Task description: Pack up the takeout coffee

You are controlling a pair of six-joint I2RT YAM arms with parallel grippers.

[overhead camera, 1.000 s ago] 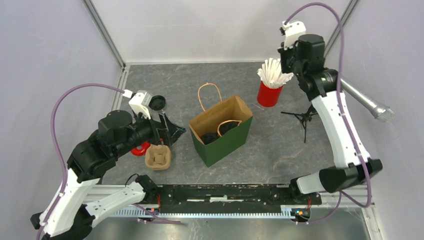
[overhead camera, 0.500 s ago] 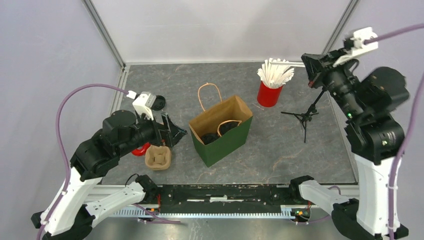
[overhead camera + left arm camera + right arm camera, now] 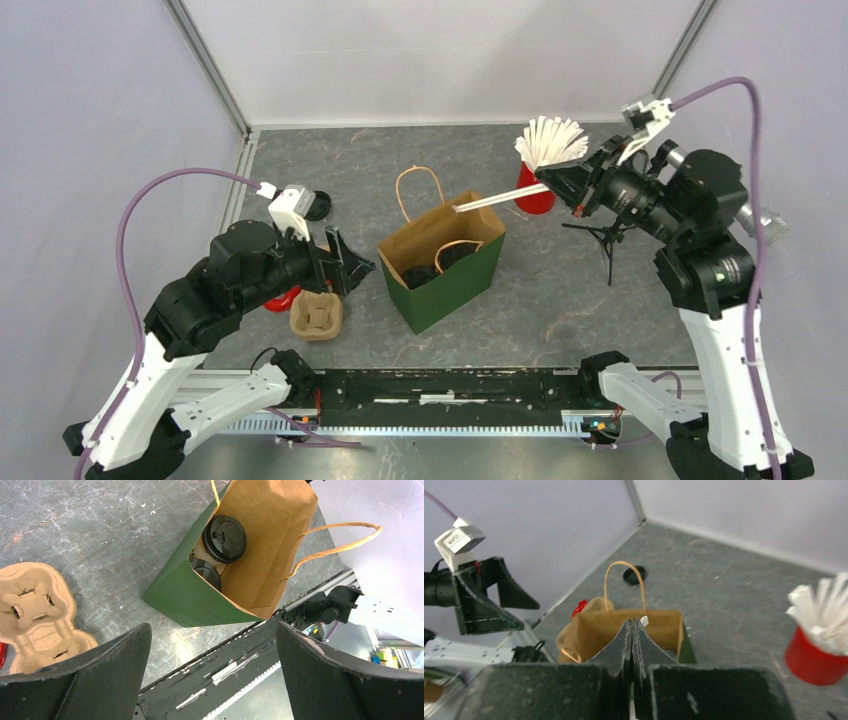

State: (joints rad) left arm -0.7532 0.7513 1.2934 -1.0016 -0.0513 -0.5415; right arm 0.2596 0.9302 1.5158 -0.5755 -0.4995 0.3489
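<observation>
Coffee sits packed already: both cups are inside the green bag (image 3: 450,290), which stands upright on the surface (image 3: 560,290) with its mouth open. In my left wrist view the upper cup (image 3: 224,538) shows its whole black lid facing up out of the mouth. The lower cup (image 3: 207,575) is partly cut off by the bag's green front wall. Mostly the lids show; the light cup walls below them are partly hidden, so I read the cups as upright mainly from the lids. From the top camera they are just two dark patches in the bag's shadow.

My right jaws (image 3: 560,183) are pressed together on a white straw (image 3: 500,198). Its long axis runs nearly level from the jaws toward the bag, and in the top view its free end overlaps the bag's far rim. The right wrist view shows only a white speck of it at the fingertips. The red cup of straws (image 3: 537,192) stands just beside these jaws.

My left jaws (image 3: 350,262) are wide apart and hold nothing, left of the bag and near the pulp carrier (image 3: 316,317). A loose black lid (image 3: 317,205) lies beyond my left arm. A red object under that arm is too hidden to name.
</observation>
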